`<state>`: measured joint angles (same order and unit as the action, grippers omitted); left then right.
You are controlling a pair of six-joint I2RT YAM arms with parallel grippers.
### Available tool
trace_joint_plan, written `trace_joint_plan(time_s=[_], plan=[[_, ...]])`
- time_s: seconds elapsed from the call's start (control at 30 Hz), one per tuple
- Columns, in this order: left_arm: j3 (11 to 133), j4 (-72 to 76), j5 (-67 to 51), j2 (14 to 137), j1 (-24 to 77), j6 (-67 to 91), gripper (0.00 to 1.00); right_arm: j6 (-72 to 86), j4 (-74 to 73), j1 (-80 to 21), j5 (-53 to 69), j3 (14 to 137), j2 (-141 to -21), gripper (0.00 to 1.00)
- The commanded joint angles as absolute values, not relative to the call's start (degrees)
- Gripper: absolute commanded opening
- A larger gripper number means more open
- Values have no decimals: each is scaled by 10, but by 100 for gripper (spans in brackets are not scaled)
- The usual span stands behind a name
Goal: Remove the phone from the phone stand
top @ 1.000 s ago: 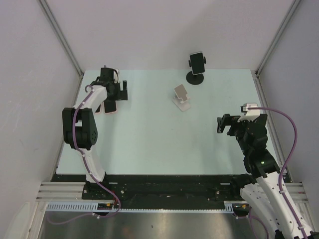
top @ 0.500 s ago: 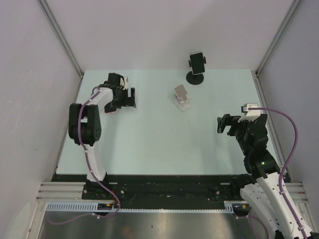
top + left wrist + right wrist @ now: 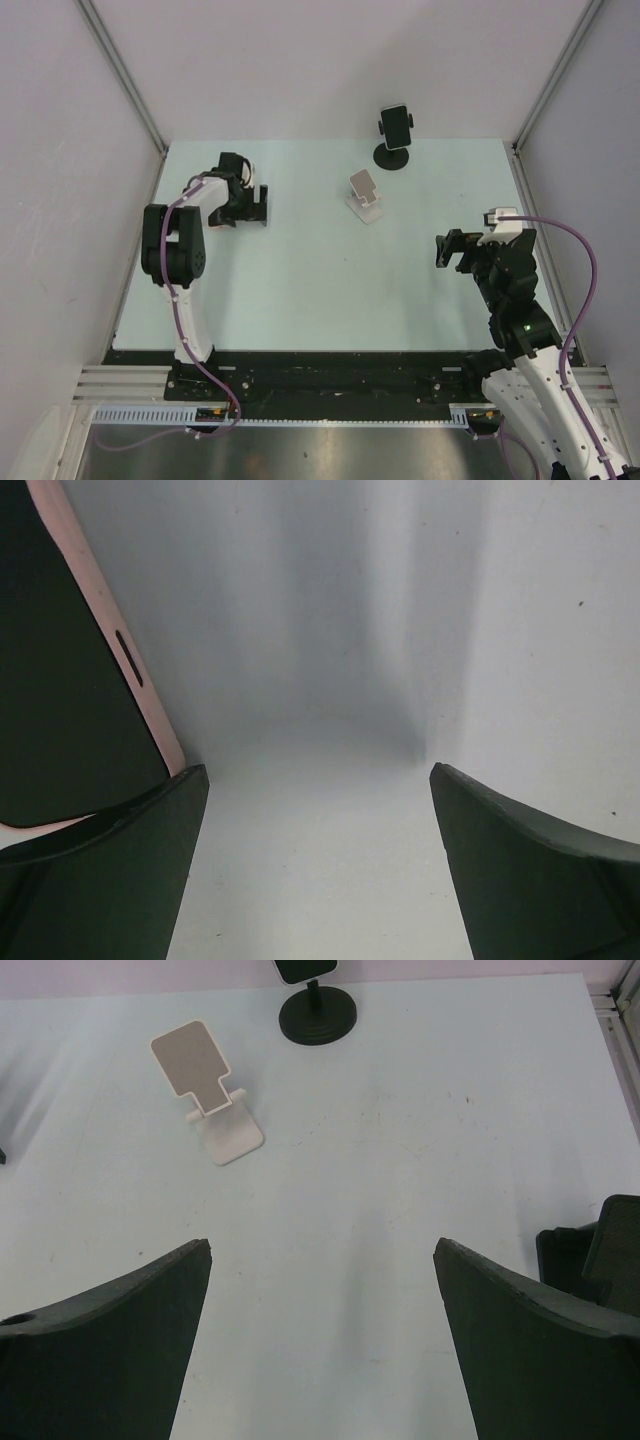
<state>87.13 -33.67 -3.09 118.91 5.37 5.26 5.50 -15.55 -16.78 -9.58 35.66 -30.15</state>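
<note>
I have the left gripper (image 3: pixel 315 780) spread wide, with nothing but bare table (image 3: pixel 330 860) between its jaws. Just outside the jaw that sits on the left of its wrist view lies the phone (image 3: pixel 70 680), dark face up in a pink case, flat on the surface and clear of any stand. That finger's tip overlaps the phone's near corner in the view. I cannot tell whether the two touch, but the phone is beside the jaws and not between them. On the other side of the jaws I see only pale tabletop with a soft shadow.

From above, the left gripper (image 3: pixel 250 205) sits low over the table, and its arm hides most of the phone.

My right gripper (image 3: pixel 322 1250) is also released, its jaws fully apart and holding nothing, hanging over open table. Ahead of those jaws and off to their left stands the white stand (image 3: pixel 196 1060), tilted back on its foot with its plate bare. Farther ahead, almost in line with the gap between the jaws, is a black stand (image 3: pixel 318 1015) on a round base. It clamps a second phone (image 3: pixel 305 968) that the top of the frame cuts off.

In the overhead view the right gripper (image 3: pixel 450 250) is well apart from the white stand (image 3: pixel 366 196), and the black stand (image 3: pixel 392 157) with its second phone (image 3: pixel 396 124) sits at the table's far edge.
</note>
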Motion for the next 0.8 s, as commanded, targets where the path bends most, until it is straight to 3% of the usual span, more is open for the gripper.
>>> trace_joint_plan(time_s=[0.0,0.37,0.77], plan=[[901,-343,-2,1190,42,33,98,55,-139,-169,-91,358,-299,99],[904,-343,19,1191,37,39,98,57,-139,-170,-91,358,-299,99],[968,-342,-54,1211,37,71,98,56,-138,-170,-90,358,-301,99]])
